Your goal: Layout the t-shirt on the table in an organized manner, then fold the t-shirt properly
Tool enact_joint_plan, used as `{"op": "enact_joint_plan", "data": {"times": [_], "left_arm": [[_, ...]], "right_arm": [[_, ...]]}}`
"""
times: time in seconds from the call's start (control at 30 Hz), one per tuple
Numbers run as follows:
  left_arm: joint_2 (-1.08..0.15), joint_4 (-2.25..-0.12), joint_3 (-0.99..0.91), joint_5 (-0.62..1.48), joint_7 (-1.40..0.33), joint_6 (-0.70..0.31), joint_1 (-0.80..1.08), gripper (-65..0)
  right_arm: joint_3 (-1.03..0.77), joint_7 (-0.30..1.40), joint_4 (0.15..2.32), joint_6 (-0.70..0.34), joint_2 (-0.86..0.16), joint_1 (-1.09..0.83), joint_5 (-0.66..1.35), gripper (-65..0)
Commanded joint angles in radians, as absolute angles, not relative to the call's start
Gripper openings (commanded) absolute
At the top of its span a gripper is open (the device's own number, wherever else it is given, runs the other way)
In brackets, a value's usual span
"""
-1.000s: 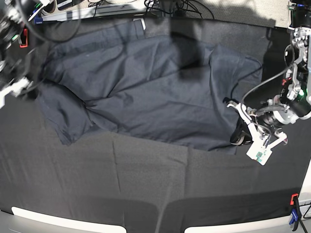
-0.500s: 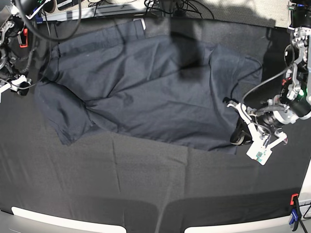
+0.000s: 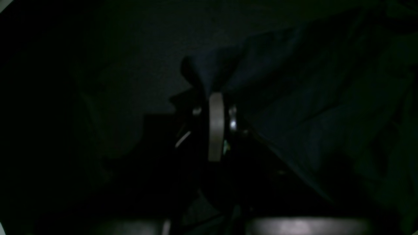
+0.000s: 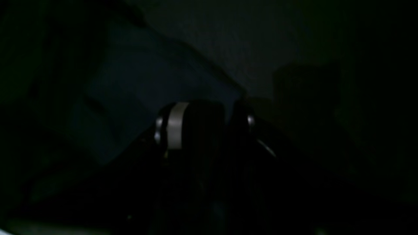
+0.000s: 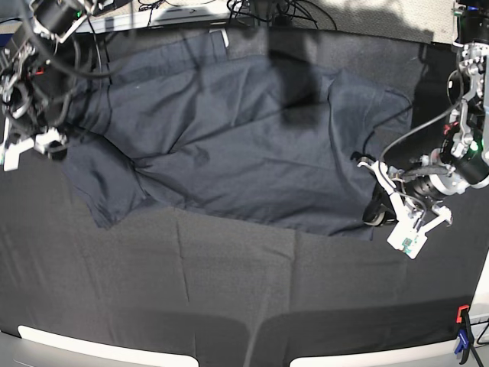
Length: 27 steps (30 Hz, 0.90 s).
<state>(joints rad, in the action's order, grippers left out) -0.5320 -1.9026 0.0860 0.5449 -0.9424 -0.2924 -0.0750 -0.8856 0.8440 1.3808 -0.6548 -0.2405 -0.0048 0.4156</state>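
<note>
T-shirt (image 5: 229, 138) spread across far half of tabletop (image 5: 229, 290), creased, one sleeve reaching toward near left in base view. Left hand (image 5: 376, 215) raised at shirt's right hem corner, jaws pressed together on a pinch of the fabric; its wrist view shows cloth rising between the fingers. Right hand (image 5: 34, 145) at shirt's left edge, jaws partly apart; whether cloth is between them, cannot tell. Clamp (image 5: 463, 330) at near right corner.
</note>
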Motion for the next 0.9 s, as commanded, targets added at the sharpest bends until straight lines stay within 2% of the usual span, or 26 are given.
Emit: {"op": "enact_joint_plan", "data": {"times": [0.0, 0.2, 0.37, 0.67, 0.87], "left_arm": [[-0.543, -1.919, 0.079, 0.55, -0.915, -0.29, -0.094, -65.0], [-0.543, -1.919, 0.079, 0.55, -0.915, -0.289, -0.094, -65.0], [-0.544, -1.919, 0.079, 0.55, -0.916, -0.289, -0.094, -65.0], [-0.544, -1.919, 0.079, 0.55, -0.916, -0.289, -0.094, -65.0], [-0.543, -1.919, 0.079, 0.55, -0.916, -0.29, -0.094, -65.0]], "right_arm": [[-0.888, 0.824, 1.397, -0.675, -0.257, 0.017, 0.437, -44.7], [-0.888, 0.881, 1.397, -0.674, -0.252, 0.054, 0.455, -44.7], [-0.892, 0.936, 1.397, -0.663, -0.255, 0.038, 0.391, -44.7], [-0.913, 0.907, 1.397, -0.584, -0.238, 0.033, 0.395, -44.7], [-1.022, 0.829, 1.396, -0.543, -0.218, 0.033, 0.396, -44.7]]}}
